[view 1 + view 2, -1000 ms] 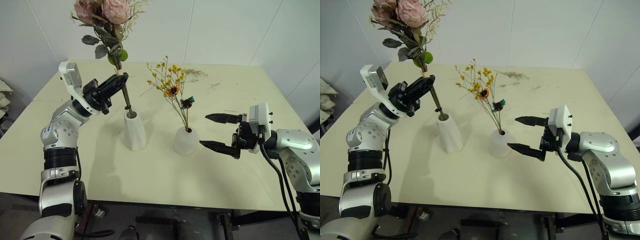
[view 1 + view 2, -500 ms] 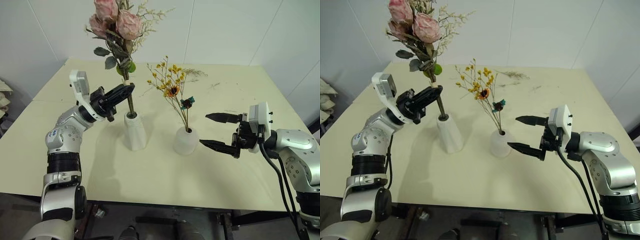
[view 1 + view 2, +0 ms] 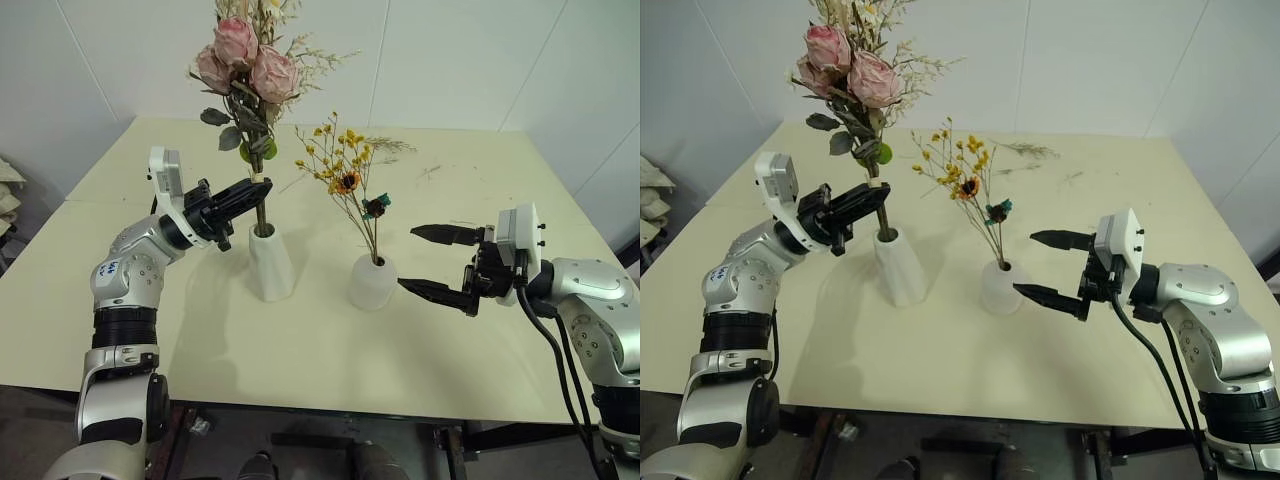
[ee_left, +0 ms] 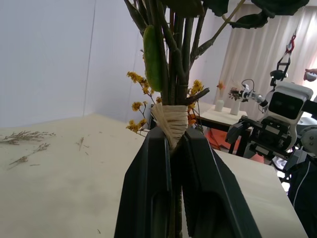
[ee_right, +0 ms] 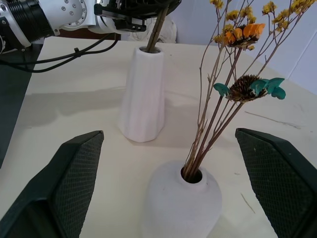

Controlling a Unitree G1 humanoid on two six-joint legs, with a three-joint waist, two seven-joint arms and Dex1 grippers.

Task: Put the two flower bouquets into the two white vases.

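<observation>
Bright, even overhead light; soft shadows fall on the table beside both vases. Head views sharp. The left wrist view's background is slightly hazy.

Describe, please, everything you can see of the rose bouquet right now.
The rose bouquet has three pink roses, grey-green leaves and pale sprigs above a bundle of dark stems bound with pale twine. It stands nearly upright, stem ends inside the mouth of the tall vase. The left end effector is shut on the stems at the twine, just above the vase.
</observation>
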